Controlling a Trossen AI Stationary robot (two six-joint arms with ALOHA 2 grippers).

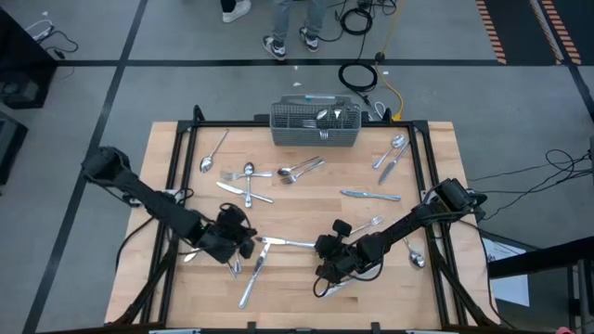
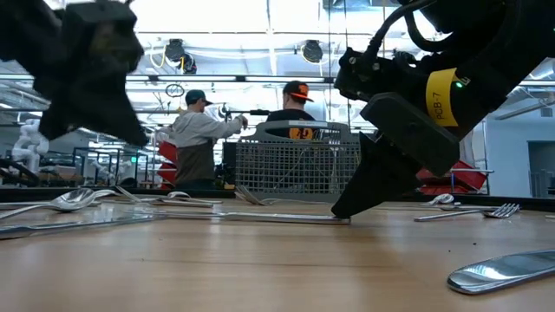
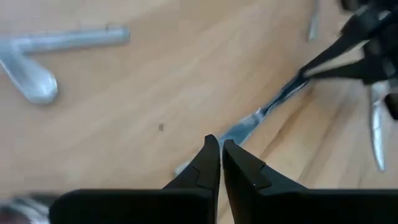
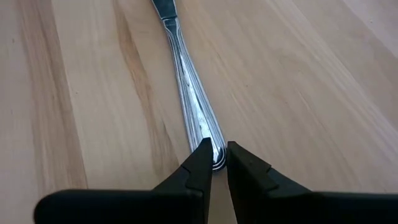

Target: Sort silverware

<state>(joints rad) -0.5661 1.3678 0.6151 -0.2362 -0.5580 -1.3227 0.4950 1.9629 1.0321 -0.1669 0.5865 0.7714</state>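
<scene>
One knife [image 4: 189, 93] lies flat, handle end between the right tool's [image 4: 214, 158] tips.

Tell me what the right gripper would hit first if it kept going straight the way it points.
The right gripper sits at the end of a knife; straight ahead it would likely run along that knife's handle toward the left gripper.

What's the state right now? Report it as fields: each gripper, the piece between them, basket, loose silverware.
left gripper: fingers nearly together over the blade end of the knife
right gripper: closed on the knife's handle end
knife: flat on the table, between both grippers
basket: far edge, holding a few pieces
loose silverware: scattered across the table
</scene>
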